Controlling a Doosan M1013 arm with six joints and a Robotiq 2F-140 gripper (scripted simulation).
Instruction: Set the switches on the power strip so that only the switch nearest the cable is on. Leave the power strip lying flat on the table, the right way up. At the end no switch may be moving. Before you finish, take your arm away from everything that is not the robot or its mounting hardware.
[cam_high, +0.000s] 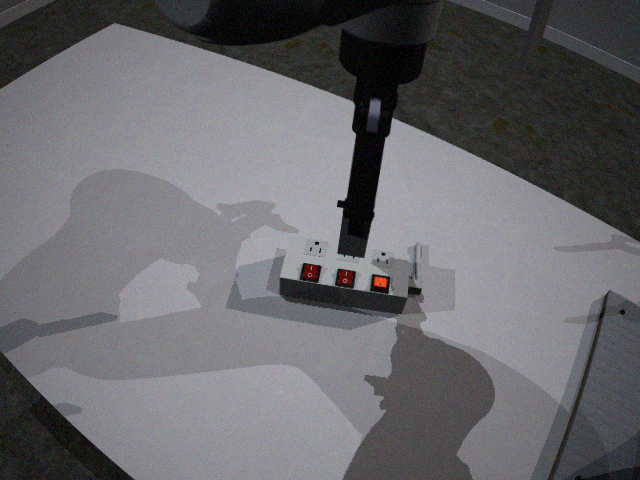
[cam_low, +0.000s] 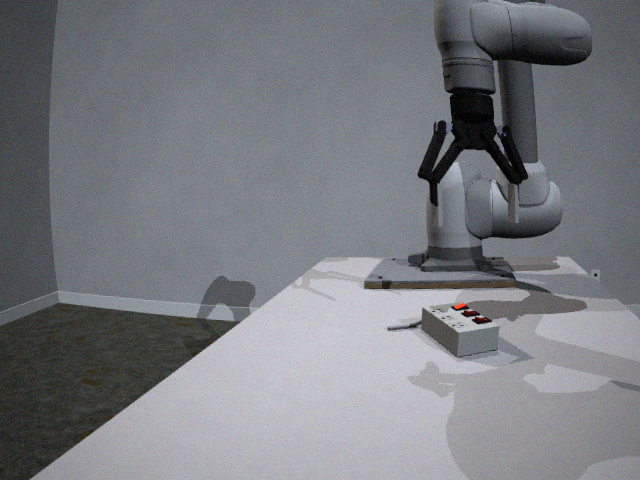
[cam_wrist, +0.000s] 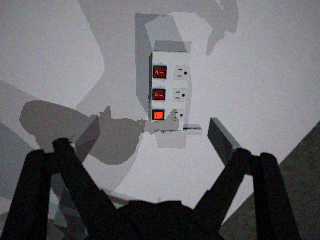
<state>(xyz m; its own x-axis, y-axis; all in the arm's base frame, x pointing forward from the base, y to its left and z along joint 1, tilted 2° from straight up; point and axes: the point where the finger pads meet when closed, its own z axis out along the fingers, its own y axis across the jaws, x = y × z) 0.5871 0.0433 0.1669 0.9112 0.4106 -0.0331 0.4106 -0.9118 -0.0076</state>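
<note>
The grey power strip (cam_high: 342, 285) lies flat on the white table, the right way up, with three red rocker switches in a row. The switch nearest the cable (cam_high: 379, 282) glows bright orange-red. The middle switch (cam_high: 345, 277) and the far switch (cam_high: 310, 271) look darker red. The short cable stub (cam_high: 417, 263) sticks out at the strip's right end. My gripper (cam_low: 474, 215) is open and empty, hanging high above the strip. In the wrist view the strip (cam_wrist: 167, 92) lies ahead of my spread fingers, with the lit switch (cam_wrist: 158, 114) closest.
The robot's base stands on a mounting plate (cam_low: 439, 276) at the far end of the table, behind the strip. This grey plate lies flat at the table's right in the top view. The table's left edge drops to a dark floor (cam_low: 77, 361).
</note>
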